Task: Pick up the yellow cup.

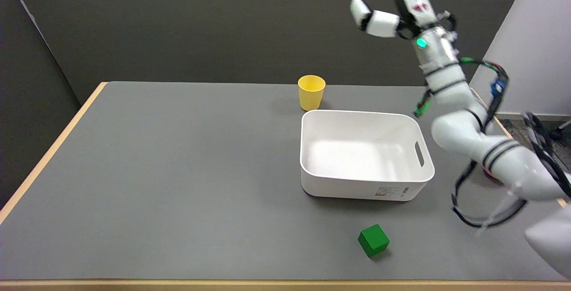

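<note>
The yellow cup (311,92) stands upright on the grey table (178,170), just behind the far left corner of the white bin. My right hand (392,10) hangs high in the air at the top of the head view, above and to the right of the cup and well clear of it. One white finger (372,19) sticks out to the left with nothing against it. The picture's top edge cuts off the rest of the fingers. The hand holds nothing that I can see.
An empty white bin (366,183) with a handle slot sits right of the table's centre. A green cube (373,240) lies near the front edge. Something small and red (488,174) shows partly under my right arm (468,126). A pale wall stands at the right.
</note>
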Controlling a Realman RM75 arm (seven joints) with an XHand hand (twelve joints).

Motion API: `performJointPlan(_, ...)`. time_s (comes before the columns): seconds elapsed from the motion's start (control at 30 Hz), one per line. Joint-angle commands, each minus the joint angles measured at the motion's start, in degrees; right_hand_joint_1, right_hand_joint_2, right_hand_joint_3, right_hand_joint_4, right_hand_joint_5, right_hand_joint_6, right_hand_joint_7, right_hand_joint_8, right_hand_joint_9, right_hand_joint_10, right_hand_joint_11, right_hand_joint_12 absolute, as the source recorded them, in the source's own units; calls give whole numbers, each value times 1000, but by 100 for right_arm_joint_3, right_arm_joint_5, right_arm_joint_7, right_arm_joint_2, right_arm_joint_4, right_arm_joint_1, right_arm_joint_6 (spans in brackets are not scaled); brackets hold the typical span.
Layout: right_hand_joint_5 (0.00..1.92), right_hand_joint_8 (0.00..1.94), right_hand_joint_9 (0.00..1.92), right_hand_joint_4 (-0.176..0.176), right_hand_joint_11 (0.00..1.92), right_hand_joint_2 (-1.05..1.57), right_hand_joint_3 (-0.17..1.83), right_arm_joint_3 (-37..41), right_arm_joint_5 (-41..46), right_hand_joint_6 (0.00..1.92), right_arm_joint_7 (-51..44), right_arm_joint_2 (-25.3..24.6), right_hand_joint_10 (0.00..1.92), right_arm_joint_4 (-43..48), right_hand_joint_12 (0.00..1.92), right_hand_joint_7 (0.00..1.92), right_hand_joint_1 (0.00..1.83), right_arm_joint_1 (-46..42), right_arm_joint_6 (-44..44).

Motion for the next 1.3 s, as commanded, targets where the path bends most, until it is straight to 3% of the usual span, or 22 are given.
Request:
performJointPlan(0.03, 195, 287, 182, 65, -1, 636, 911, -1742, -1590, 397, -1149, -636, 645, -503, 1116, 252, 609, 2580, -3307)
performJointPlan(0.37, 75, 277, 107, 87, -1, 569, 980, -2439, -1553, 357, -1101, -634, 578, -621, 1023, 132, 448, 2605, -3961)
performJointPlan(0.57, 60, 174, 46, 81, -1, 538, 971, -2989, -1315, 312, -916, -720, 497, -935, 981, 83, 415, 2740, -4313)
performJointPlan(0.77, 52, 130, 33, 81, -1, 517, 957, -3164, -994, 264, -902, -799, 456, -1110, 968, 64, 380, 2660, -4256)
performJointPlan(1.3, 55, 130, 32, 81, -1, 513, 958, -3171, -994, 262, -902, -1591, 448, -2545, 955, 69, 370, 2497, -3741)
